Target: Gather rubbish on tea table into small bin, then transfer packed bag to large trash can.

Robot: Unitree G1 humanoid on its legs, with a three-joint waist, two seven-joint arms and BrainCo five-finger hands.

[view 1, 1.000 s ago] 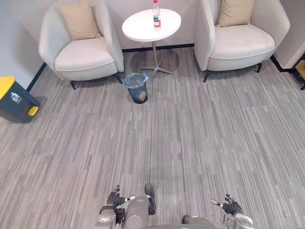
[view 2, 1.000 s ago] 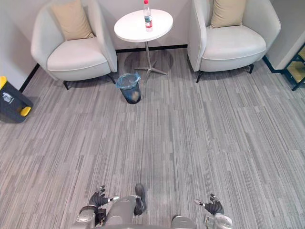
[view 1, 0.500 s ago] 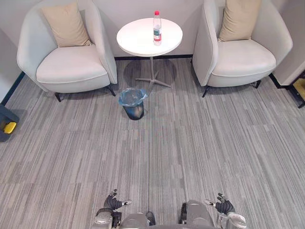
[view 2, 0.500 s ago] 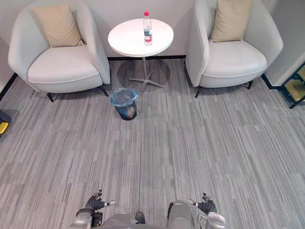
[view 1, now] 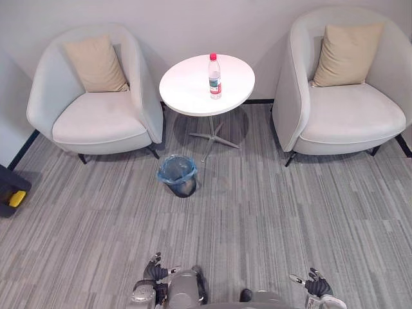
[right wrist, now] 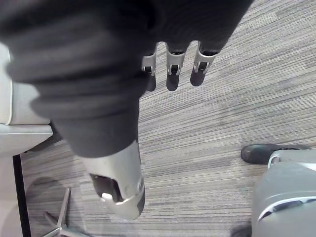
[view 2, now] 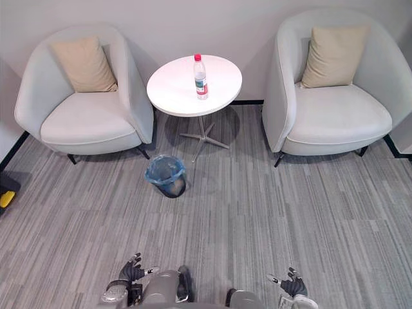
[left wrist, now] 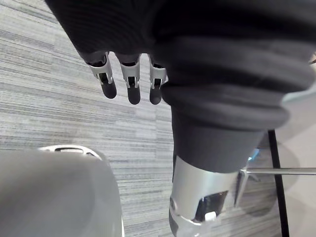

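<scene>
A clear plastic bottle (view 1: 214, 76) with a red cap stands upright on the round white tea table (view 1: 187, 87) between two armchairs. On the carpet by the table's foot stands a small dark bin (view 1: 178, 176) lined with a blue bag. A dark large trash can with a yellow pedal (view 1: 10, 192) shows at the left edge. My left hand (view 1: 154, 271) and right hand (view 1: 315, 285) hang low at the bottom, far from the table. Both are open, with straight fingers (left wrist: 129, 84) and nothing in them.
Two pale armchairs flank the table, the left one (view 1: 96, 103) and the right one (view 1: 351, 96), each with a tan cushion. Grey striped carpet (view 1: 270, 219) stretches from me to the table.
The whole picture has shifted: the table, the chairs and the bin sit lower and look larger, so the camera has moved closer. Both hands still hang open.
</scene>
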